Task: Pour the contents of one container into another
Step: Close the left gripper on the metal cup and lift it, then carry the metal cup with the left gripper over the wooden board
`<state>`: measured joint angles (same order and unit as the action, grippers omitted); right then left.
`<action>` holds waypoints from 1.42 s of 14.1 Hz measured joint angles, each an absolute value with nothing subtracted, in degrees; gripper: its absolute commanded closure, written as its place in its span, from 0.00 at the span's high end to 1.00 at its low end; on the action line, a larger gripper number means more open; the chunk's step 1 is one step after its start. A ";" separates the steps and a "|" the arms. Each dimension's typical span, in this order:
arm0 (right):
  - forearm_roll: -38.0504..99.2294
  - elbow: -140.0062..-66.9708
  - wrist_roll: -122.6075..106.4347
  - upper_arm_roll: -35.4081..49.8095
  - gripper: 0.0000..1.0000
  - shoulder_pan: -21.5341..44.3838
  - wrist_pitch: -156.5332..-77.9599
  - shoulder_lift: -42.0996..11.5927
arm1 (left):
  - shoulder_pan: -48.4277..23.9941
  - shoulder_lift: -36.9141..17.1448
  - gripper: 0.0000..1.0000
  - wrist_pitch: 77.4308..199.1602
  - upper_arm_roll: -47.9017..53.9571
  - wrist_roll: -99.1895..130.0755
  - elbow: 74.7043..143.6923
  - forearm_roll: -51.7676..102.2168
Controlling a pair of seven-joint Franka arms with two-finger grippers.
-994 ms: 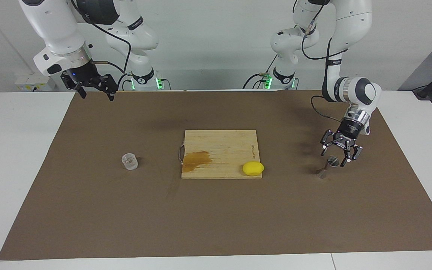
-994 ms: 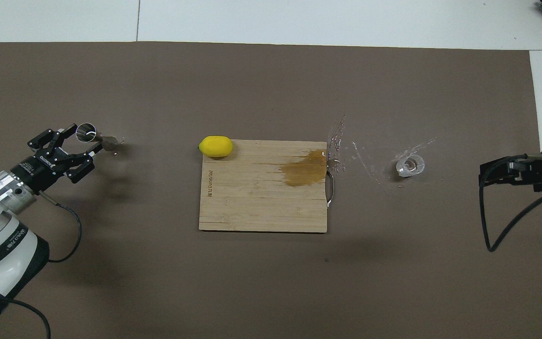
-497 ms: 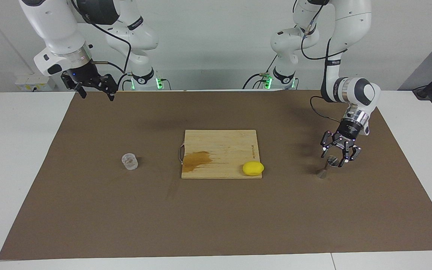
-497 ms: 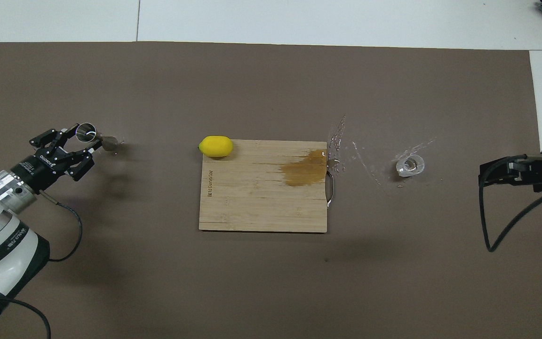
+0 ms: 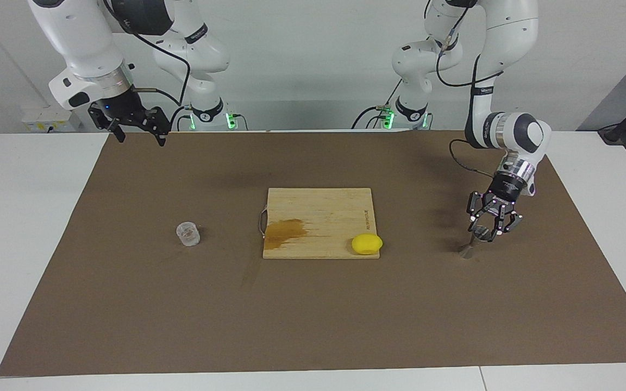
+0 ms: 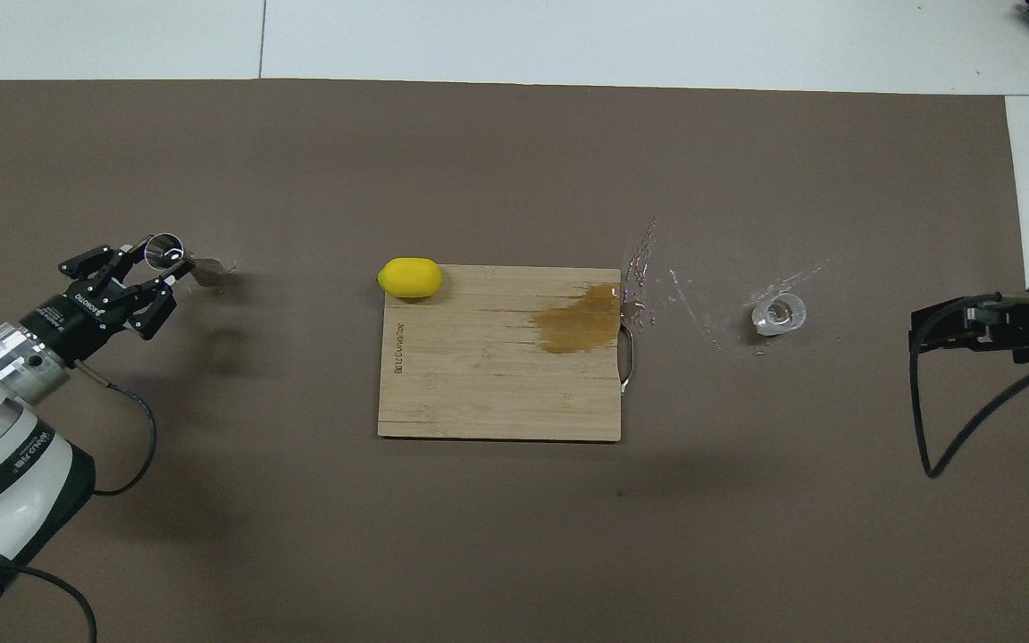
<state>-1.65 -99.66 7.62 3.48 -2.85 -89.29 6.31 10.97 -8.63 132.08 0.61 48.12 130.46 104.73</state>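
Fingers (image 5: 478,221) of left gripper (image 5: 488,226) narrower than a second ago, closing around upright jigger (image 5: 475,241) top cup between them; grasp near, contact unclear. Glass (image 5: 188,233) well apart, untouched. Right gripper (image 5: 138,130) waits, spread.

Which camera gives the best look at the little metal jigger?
The facing view: the jigger shows side-on there, hourglass waist visible, standing on the mat with the left claw around its top. The overhead view shows mainly its round open mouth between the claw's fingers, so its shape is harder to read.
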 measured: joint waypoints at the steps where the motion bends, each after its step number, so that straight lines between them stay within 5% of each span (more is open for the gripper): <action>1: -1.65 -99.66 7.62 3.48 1.00 -2.82 -89.30 6.31 | 10.96 -8.64 0.00 132.08 0.62 48.03 130.46 104.73; 9: -1.65 -99.66 7.62 3.53 1.00 -2.61 -89.43 6.34 | 10.14 -8.64 0.00 125.60 2.16 50.51 128.07 104.79; 15: -1.65 -99.66 7.62 3.59 1.00 -2.60 -89.43 6.35 | 8.95 -2.92 0.00 125.31 15.27 57.39 126.29 104.82; 20: -1.65 -99.66 7.63 3.58 0.95 -2.62 -89.44 6.35 | -3.37 -3.25 0.00 131.94 17.30 58.30 123.34 104.92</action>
<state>-1.65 -99.66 7.63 3.58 -2.62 -89.44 6.35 -3.37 -3.25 131.94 17.30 58.30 123.34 104.92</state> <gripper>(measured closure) 0.004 0.489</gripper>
